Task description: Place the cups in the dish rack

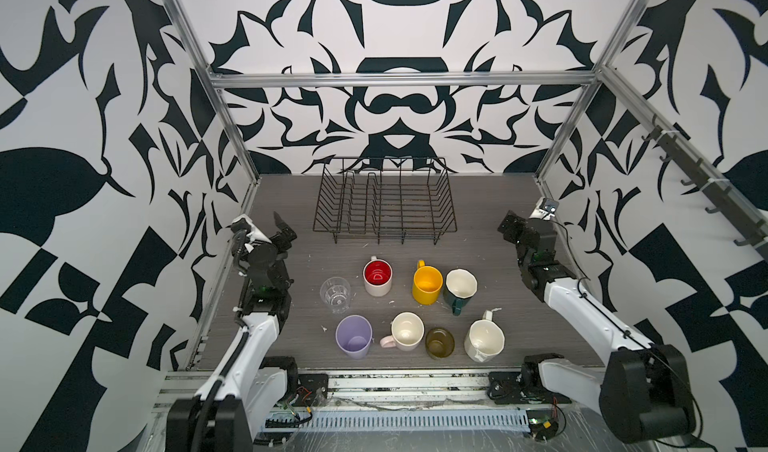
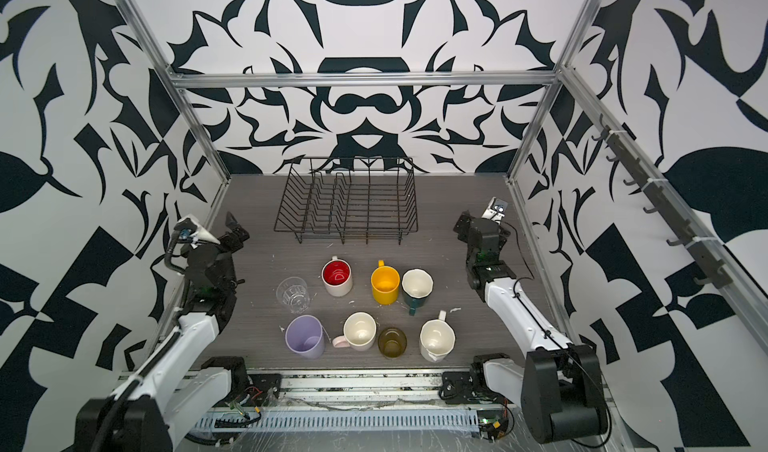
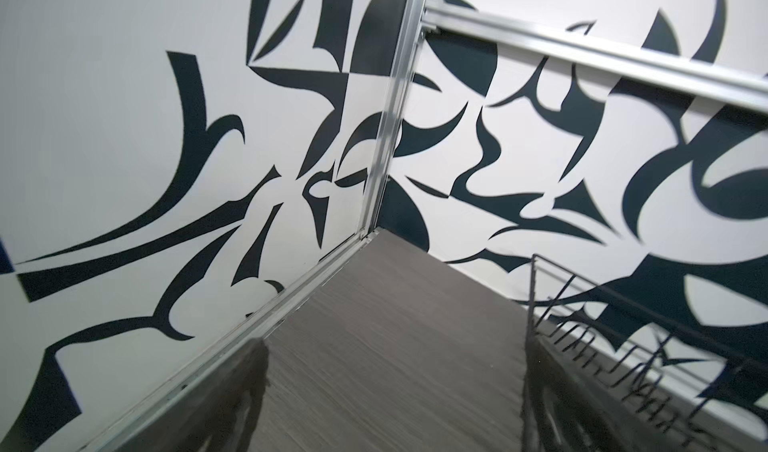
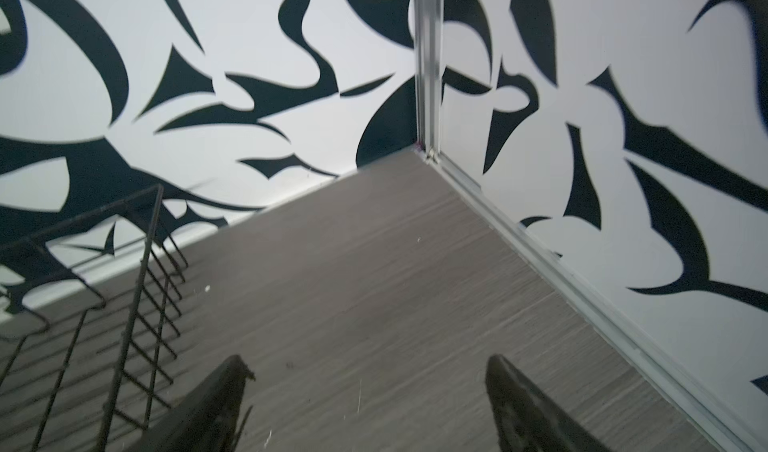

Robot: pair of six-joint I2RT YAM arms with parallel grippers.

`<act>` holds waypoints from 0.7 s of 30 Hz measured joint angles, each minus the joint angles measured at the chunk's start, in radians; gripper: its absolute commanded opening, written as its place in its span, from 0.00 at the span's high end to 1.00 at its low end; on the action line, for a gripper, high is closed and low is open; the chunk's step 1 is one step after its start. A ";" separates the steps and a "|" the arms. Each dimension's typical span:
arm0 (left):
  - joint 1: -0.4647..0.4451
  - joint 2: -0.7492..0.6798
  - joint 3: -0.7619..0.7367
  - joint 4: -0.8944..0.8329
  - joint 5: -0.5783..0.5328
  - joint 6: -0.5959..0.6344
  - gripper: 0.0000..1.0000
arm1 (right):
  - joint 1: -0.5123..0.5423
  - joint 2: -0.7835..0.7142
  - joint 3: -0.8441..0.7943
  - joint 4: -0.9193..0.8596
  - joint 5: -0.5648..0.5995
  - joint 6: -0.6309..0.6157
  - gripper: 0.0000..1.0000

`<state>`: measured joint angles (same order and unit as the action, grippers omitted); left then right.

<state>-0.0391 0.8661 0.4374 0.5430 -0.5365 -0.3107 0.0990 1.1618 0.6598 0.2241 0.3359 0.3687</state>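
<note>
On grey table [image 1: 478, 221], eight cups [image 1: 427, 284], dish rack [image 1: 384, 230] behind

No text, label or number is legible; wrist views are perhaps too blurred.

Robot lab test cell; aluminium frame [image 1: 399, 80], patterned walls [image 1: 104, 262], slotted cable duct [image 1: 395, 421]

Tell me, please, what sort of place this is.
Probably a lab robot cell, not a kitchen: patterned walls on an aluminium frame enclose a grey table with a dish rack and cups, between two robot arms.
</note>
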 measured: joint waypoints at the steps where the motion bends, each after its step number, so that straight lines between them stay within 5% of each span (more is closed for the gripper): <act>1: 0.001 -0.032 0.012 -0.032 0.003 -0.014 0.01 | -0.001 0.018 0.022 -0.039 -0.039 0.002 0.21; 11: 0.005 -0.091 0.225 -0.413 0.103 -0.106 0.01 | 0.042 0.321 0.436 -0.354 -0.346 -0.029 0.31; 21: 0.005 -0.088 0.243 -0.563 0.187 -0.120 0.01 | 0.159 0.586 0.684 -0.501 -0.393 -0.081 0.49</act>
<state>-0.0345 0.7780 0.6807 -0.0200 -0.3500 -0.4305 0.2577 1.7473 1.3434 -0.2771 -0.0566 0.2878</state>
